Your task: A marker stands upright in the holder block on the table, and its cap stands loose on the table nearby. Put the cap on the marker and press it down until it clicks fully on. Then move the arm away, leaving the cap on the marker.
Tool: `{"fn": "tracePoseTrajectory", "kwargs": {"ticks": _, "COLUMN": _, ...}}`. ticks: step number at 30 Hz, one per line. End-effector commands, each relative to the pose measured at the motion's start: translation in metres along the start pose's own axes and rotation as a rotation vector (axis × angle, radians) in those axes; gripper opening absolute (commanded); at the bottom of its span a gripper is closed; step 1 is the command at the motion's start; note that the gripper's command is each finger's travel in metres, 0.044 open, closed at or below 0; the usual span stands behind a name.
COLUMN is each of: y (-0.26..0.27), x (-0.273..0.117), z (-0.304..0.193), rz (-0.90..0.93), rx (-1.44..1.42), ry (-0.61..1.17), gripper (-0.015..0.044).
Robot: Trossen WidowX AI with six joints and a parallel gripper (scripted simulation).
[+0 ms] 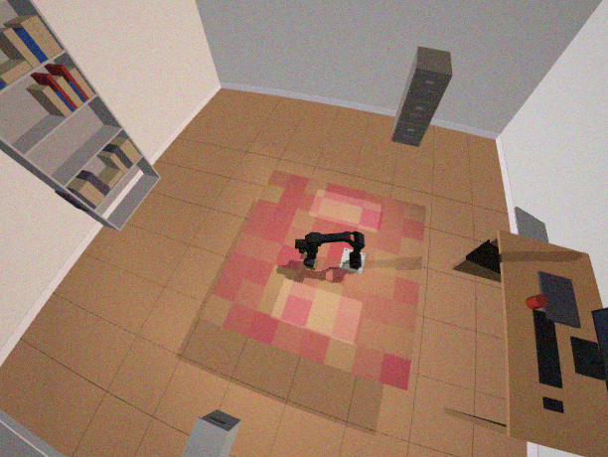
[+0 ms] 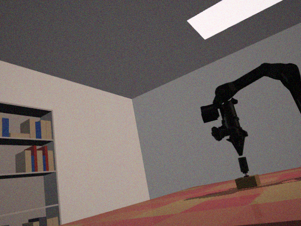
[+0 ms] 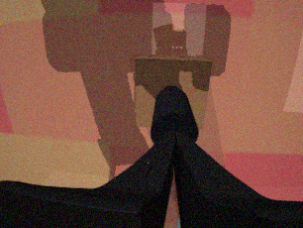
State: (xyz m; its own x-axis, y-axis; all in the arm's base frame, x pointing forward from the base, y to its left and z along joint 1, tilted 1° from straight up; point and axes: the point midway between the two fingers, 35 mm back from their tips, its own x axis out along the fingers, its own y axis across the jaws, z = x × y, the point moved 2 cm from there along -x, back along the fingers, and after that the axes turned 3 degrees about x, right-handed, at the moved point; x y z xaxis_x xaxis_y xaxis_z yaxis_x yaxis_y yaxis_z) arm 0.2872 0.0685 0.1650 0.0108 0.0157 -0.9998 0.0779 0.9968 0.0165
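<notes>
At the bottom of the wrist view, the gripper [image 2: 240, 154] [image 3: 174, 139] is closed with its fingertips together, grasping nothing. Just below its tips, at lower right of the exterior view, the dark cap [image 2: 243, 165] [image 3: 173, 111] sits atop the marker [image 2: 246, 175], upright in the holder block [image 2: 246, 183] [image 3: 198, 101]; whether it is fully seated, I cannot tell. The patchwork surface [image 1: 293, 310] [image 2: 221, 209] [image 3: 262, 99] is pink and tan. Farther off, a bookshelf [image 1: 134, 201] [image 2: 56, 157] stands at left. No writing is legible.

Tall bookshelf [image 1: 110, 116] [image 2: 56, 157] with red and blue books — nice. Also a grey filing cabinet [image 1: 421, 99], plus a desk [image 1: 522, 397] with a red cup [image 1: 536, 301] on it.
</notes>
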Motion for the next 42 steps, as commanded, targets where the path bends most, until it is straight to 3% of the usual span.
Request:
{"fn": "tracePoseTrajectory", "kwargs": {"ticks": 1, "y": 0.000, "x": 0.007, "z": -0.001, "rz": 0.000, "rx": 0.004, "ry": 0.004, "gripper": 0.0000}}
{"fn": "tracePoseTrajectory", "kwargs": {"ticks": 18, "y": 0.001, "x": 0.010, "z": 0.001, "rz": 0.003, "rx": 0.000, "ry": -0.009, "gripper": 0.0000}}
{"fn": "tracePoseTrajectory", "kwargs": {"ticks": 26, "y": 0.000, "x": -0.070, "z": 0.001, "rz": 0.012, "rx": 0.001, "ry": -0.037, "gripper": 0.0000}}
{"fn": "tracePoseTrajectory", "kwargs": {"ticks": 31, "y": 0.000, "x": -0.077, "z": 0.000, "rz": 0.013, "rx": 0.001, "ry": -0.039, "gripper": 0.0000}}
{"fn": "tracePoseTrajectory", "kwargs": {"ticks": 42, "y": 0.000, "x": -0.077, "z": 0.000, "rz": 0.013, "rx": 0.001, "ry": -0.039, "gripper": 0.0289}}
